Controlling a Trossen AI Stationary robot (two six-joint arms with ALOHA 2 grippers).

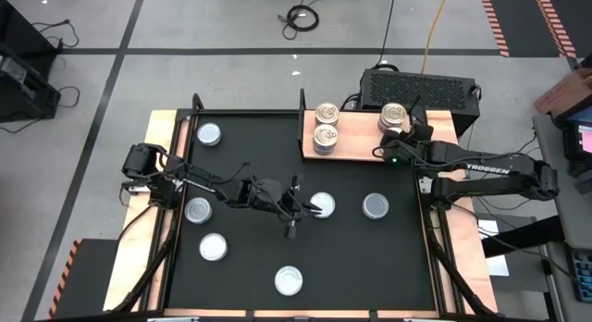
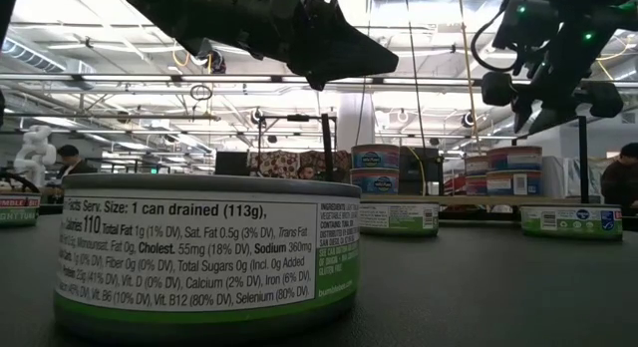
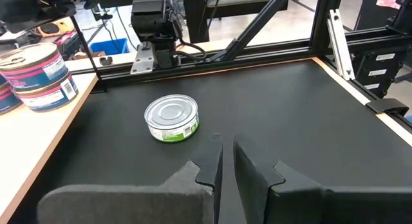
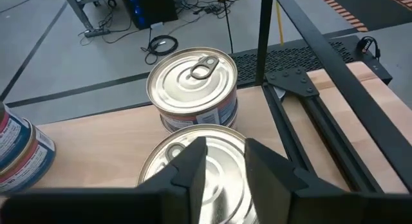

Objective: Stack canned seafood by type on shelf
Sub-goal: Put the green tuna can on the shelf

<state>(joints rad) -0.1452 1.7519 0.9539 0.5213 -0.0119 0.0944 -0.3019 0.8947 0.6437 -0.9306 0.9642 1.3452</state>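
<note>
The shelf (image 1: pixel 356 142), a light wooden board, lies at the table's far right. On it stand stacks of cream-gold pull-tab tins (image 1: pixel 326 125) and, to their right, more such tins (image 4: pixel 193 85), also stacked two high. My right gripper (image 4: pixel 225 163) stands open just over the lid of the nearer tin (image 4: pixel 193 179). Several silvery-lidded tins (image 1: pixel 214 247) rest flat on the black table. My left gripper (image 3: pixel 227 161) hovers over the table's middle, fingers almost together with nothing between them, beside one tin (image 1: pixel 324 205) and facing another with a green label (image 3: pixel 172 118).
A black frame rail (image 4: pixel 309 114) runs along the shelf's right side, close to my right gripper. A black box (image 1: pixel 416 86) stands behind the shelf. One green-label tin (image 2: pixel 199 257) sits near the table's front edge. Bare black table lies between the loose tins.
</note>
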